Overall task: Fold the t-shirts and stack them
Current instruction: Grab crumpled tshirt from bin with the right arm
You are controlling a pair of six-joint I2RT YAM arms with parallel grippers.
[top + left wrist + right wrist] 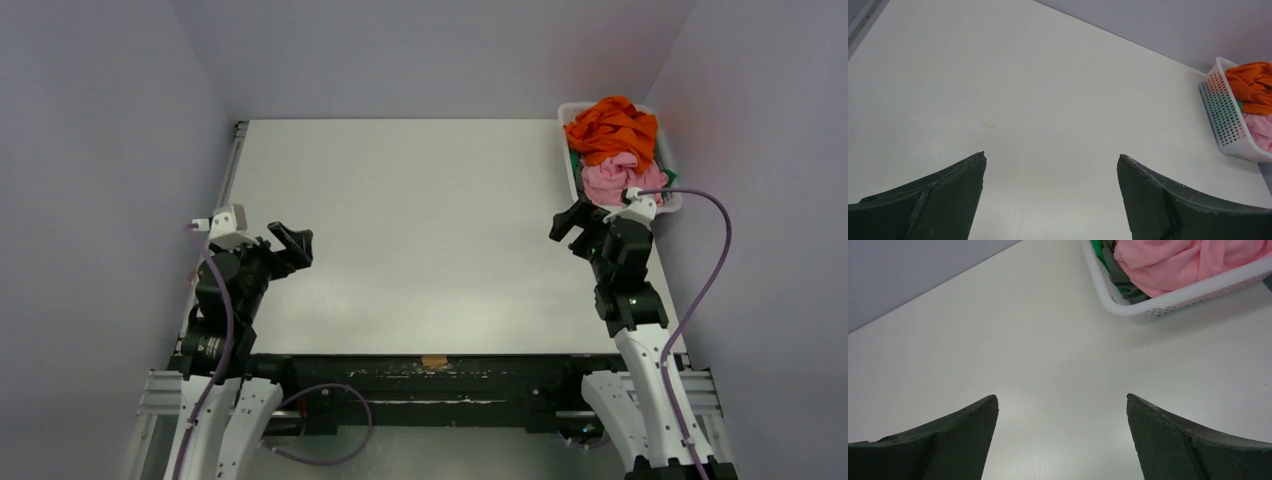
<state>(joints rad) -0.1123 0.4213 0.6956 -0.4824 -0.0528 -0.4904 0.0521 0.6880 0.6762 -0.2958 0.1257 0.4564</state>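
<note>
Cloth looks limp (bright orange t-shirt (612,127) beside light pink t-shirt (608,180), in white plastic mesh basket (1168,302)), so pinch a raised fold; left hand (293,246), right hand (570,222) gape empty.

Soft, even overhead light; all three views moderately bright. Top view: flat white matte surface (400,220) is brightest mid-frame and greys toward the upper edge. Walls have a lilac cast, dimmer in the frame corners. The crumpled bright orange t-shirt (612,128) is heavily saturated, with a faint warm tint on the wall at upper right. Wrist views: fingers (938,200) of left hand (1052,155) and right hand (1062,396) read near-black and underexposed at the bottom edge. White plastic mesh basket (1168,302) throws a soft, diffuse shadow just below it in the frame.
</note>
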